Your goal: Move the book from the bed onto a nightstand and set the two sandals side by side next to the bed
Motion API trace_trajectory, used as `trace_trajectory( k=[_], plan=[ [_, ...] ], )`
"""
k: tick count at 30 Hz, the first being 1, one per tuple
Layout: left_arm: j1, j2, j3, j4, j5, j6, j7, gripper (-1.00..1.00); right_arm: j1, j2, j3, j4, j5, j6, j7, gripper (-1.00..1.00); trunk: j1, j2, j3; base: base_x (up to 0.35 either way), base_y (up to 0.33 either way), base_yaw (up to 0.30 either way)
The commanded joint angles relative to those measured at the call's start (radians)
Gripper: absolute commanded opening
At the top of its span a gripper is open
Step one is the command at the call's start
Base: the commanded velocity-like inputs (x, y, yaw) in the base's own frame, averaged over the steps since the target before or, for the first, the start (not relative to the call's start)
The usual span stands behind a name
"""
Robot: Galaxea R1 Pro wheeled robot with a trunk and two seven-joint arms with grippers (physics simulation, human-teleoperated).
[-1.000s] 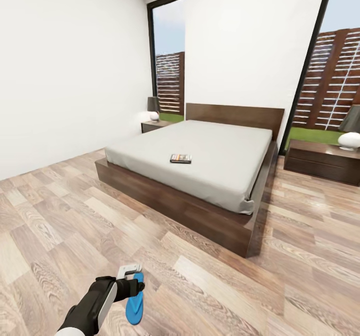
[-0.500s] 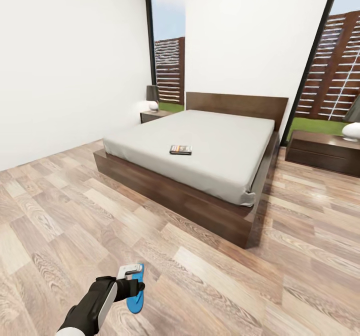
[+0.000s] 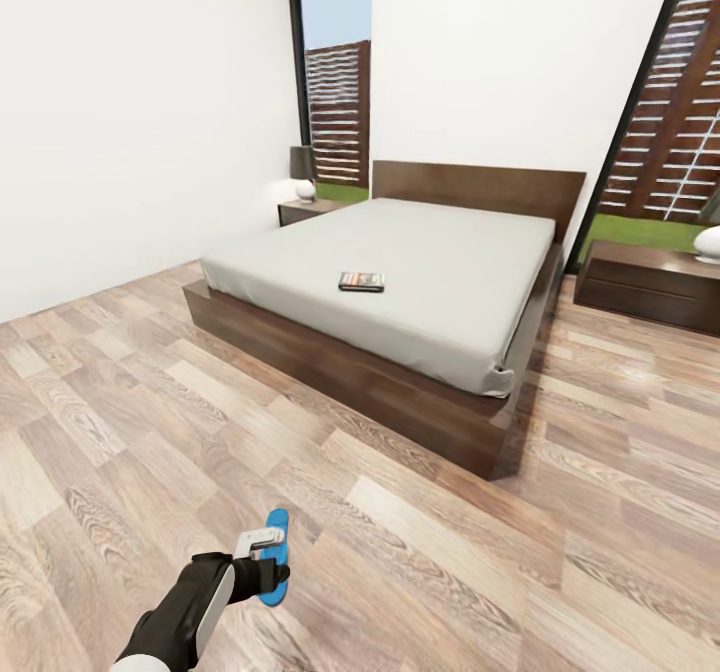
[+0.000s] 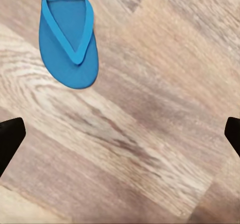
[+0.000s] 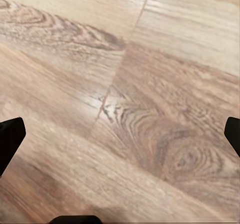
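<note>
Bedroom, plank floor (image 3: 470, 572). One blue sandal (image 3: 272, 555) lies flat on the boards, sole down and strap up, well short of the bed (image 3: 400, 292) and off toward its foot corner. Left gripper (image 3: 262, 564) hangs directly over it in the head view, partly covering the near end. In the left wrist view the sandal (image 4: 68, 39) sits ahead of the jaws and off to one side of their centreline, its rounded end pointing back toward the fingers (image 4: 9, 139); its long axis runs roughly along the line of approach, across the line between the two fingertips. Left jaws spread wide with only bare floor between them, gripping nothing. Right gripper (image 5: 120, 139) also spread and empty, looking at bare planks, so the left arm is plainly the nearer one. Judgement: a grasp would need the left hand moved forward and shifted sideways until the sandal's narrow width falls between the tips. Second sandal not located. The book (image 3: 361, 281) lies flat on the mattress near the foot end, far from both arms. Two nightstands flank the headboard: one by the far window (image 3: 305, 210), one on the other side (image 3: 650, 287); neither holds the book.
</note>
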Motion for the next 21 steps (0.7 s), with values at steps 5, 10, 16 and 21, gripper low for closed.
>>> trace_trajectory(
  k=[5, 10, 16, 21],
  plan=[
    [0.0, -0.001, 0.006, -0.001, -0.001, 0.006, -0.005, 1.0, 0.0, 0.0, -0.002, -0.001, -0.01, 0.01, 0.003, 1.0, 0.002, -0.002, -0.02, 0.0, 0.0, 0.0],
    [0.0, -0.001, 0.006, -0.001, -0.001, 0.006, -0.005, 1.0, 0.0, 0.0, -0.002, -0.001, -0.01, 0.01, 0.003, 1.0, 0.004, -0.003, -0.04, 0.0, 0.0, 0.0],
    [0.0, -0.001, 0.007, -0.001, -0.001, 0.006, -0.005, 1.0, 0.0, 0.0, -0.002, -0.001, -0.01, 0.01, 0.003, 1.0, 0.007, -0.004, -0.063, 0.0, 0.0, 0.0],
    [0.0, -0.001, 0.006, -0.001, 0.0, 0.006, -0.005, 1.0, 0.001, -0.01, -0.008, -0.018, -0.016, 0.026, 0.015, 1.0, 0.009, -0.005, -0.082, 0.0, 0.0, 0.0]
  ],
)
